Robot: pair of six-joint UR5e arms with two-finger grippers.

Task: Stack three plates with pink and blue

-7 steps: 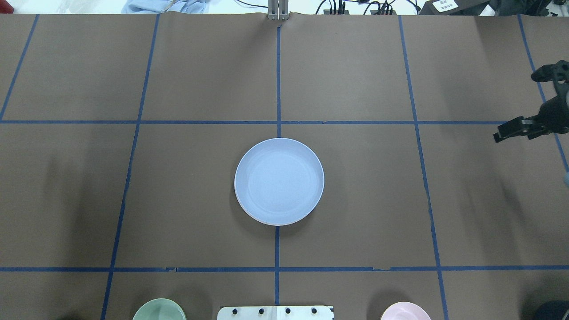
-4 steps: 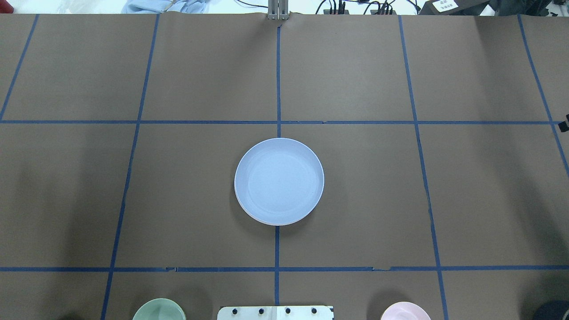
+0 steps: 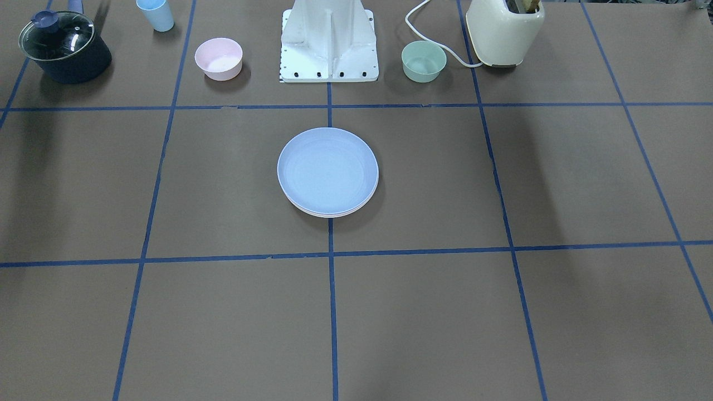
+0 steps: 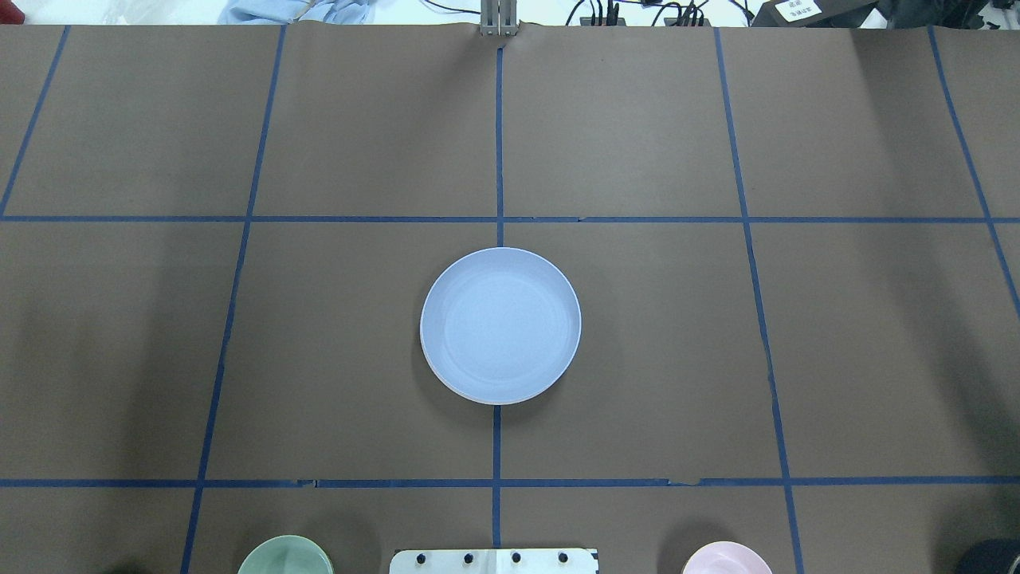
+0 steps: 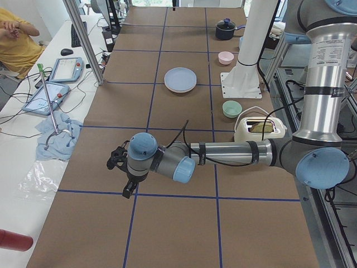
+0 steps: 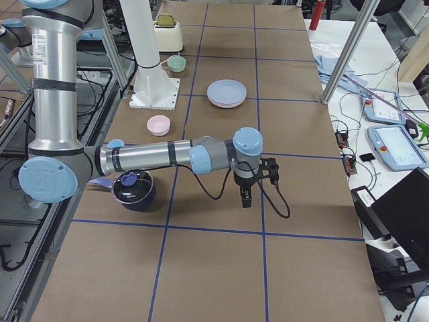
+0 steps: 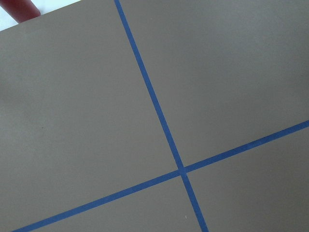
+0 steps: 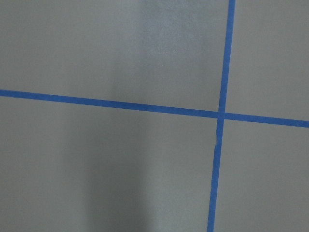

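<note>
Evidently the job looks done: the blue plate (image 4: 500, 323) sits mid-table (image 4: 653, 359) on the other two, whose paler rims (image 3: 330, 214) peek out under it (nested flush, so steady). The left gripper (image 5: 120, 177) & right gripper (image 6: 260, 182) hang low near opposite ends, well apart from the plates, w/ nothing seen in either; how far open, can't tell. Pink bowl (image 3: 218, 58), green bowl (image 3: 424, 61), cup (image 3: 156, 14), pot (image 3: 64, 47) & toaster (image 3: 504, 30) line the robot's edge, none in the way.
</note>
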